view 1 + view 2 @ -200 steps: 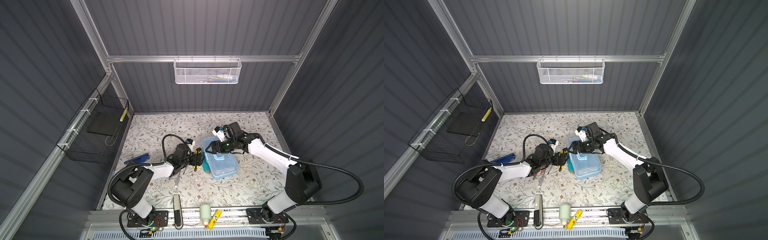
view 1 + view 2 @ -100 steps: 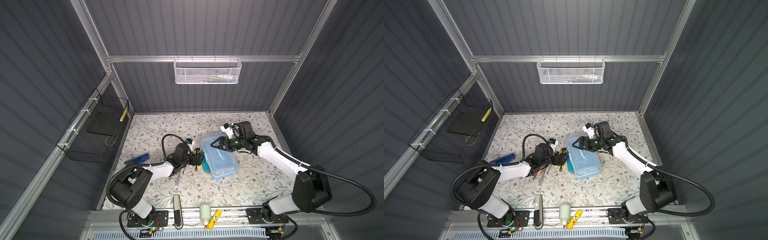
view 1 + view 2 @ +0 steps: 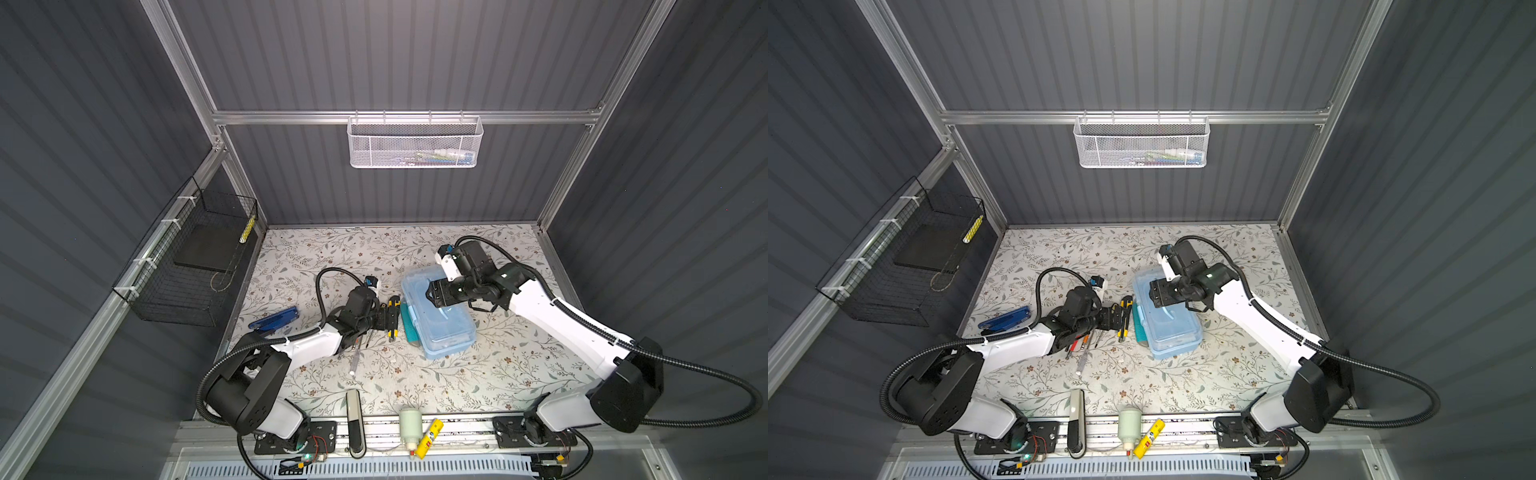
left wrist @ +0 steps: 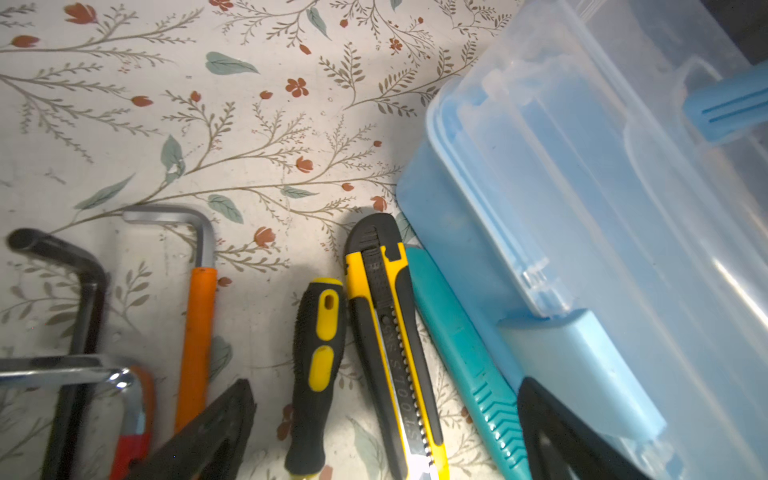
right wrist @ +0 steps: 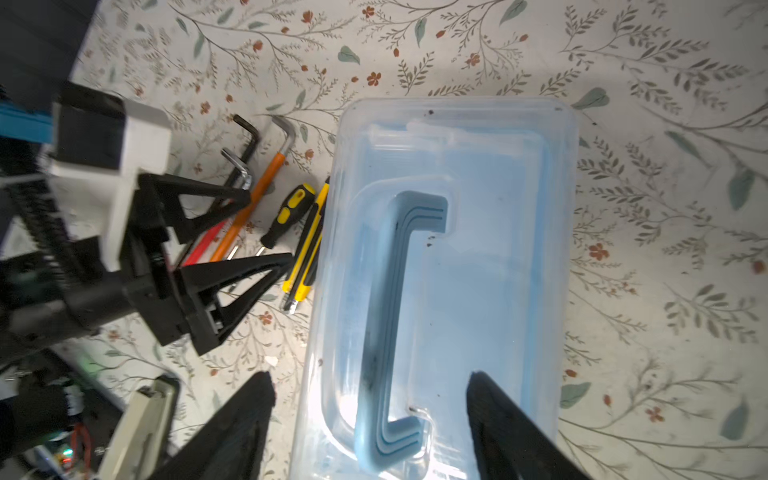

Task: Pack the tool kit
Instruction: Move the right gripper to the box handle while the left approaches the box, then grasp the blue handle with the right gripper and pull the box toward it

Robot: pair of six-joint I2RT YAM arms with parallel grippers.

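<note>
The tool kit [image 3: 446, 328] sits a bit right of centre on the flowery bench [image 3: 332, 253] in both top views, lid down. Its long axis runs from upper left to lower right of the frame, closer to up-and-down than sideways. The latch side faces left, toward the row of loose tools.

The top views only give you so much, because the right gripper [image 3: 431, 293] hangs over the upper end of the box and covers part of the lid. The right wrist view fills that in. The handle [image 5: 390, 311] lies folded flat in its recess, running along the box's length. The gripper's two black fingers [image 5: 498, 424] stand apart, one over the lid and one out past the box's long edge (nothing pinched between them).

The left wrist view is the only one that shows the box's side up close. There's the latch [image 4: 582, 370] on the long side wall and a teal tool [image 4: 465, 357] lying right against that wall. A yellow utility knife [image 4: 390, 332] is snug beside the teal tool, and a stubby screwdriver [image 4: 318, 365] comes next. Whether the latch is snapped shut, I can't tell.

The left gripper [image 3: 384, 321] is low over those tools, fingers spread wide, gripping nothing. The white mesh basket [image 3: 413, 141] and black wire basket [image 3: 195, 266] only show from above.
</note>
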